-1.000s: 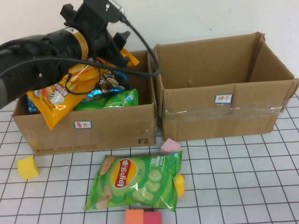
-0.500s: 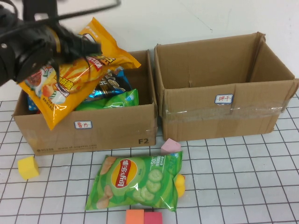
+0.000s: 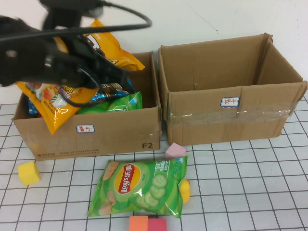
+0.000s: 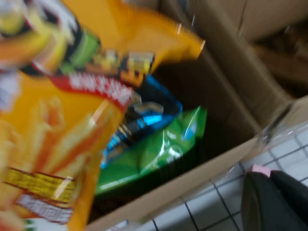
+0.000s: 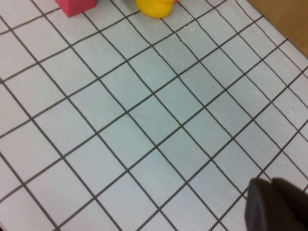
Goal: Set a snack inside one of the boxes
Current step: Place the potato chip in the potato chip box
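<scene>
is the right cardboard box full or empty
Empty as far as shown: the right box shows only bare cardboard walls inside, while the left box holds several snack bags; its floor is hidden.

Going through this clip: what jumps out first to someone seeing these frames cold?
The left arm's end effector, shut, hangs blurred above the left box, where an orange chip bag leans over the front wall. A green Lay's bag lies on the gridded table in front. The right box looks empty; the right end effector is shut above bare mat.
</scene>
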You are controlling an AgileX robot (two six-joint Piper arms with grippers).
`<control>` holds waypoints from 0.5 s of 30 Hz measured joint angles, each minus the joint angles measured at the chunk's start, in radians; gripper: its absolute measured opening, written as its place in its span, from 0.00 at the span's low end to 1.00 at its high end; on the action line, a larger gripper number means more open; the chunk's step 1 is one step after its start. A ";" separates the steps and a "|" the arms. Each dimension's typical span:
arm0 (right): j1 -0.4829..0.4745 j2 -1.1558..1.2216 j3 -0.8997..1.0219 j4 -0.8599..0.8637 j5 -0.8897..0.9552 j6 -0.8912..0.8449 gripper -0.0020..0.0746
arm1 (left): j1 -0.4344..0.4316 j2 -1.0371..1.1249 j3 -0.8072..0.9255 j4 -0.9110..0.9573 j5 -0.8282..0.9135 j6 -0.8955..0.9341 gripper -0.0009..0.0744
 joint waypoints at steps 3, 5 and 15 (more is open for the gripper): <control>0.000 0.000 0.000 0.000 0.000 0.000 0.02 | -0.015 -0.095 0.016 0.024 0.003 0.006 0.01; 0.000 0.000 0.000 0.000 0.000 0.002 0.02 | -0.025 -0.158 0.050 0.031 -0.011 0.006 0.01; 0.000 0.000 0.000 -0.001 0.003 0.006 0.02 | -0.030 -0.464 0.433 0.000 -0.114 0.010 0.01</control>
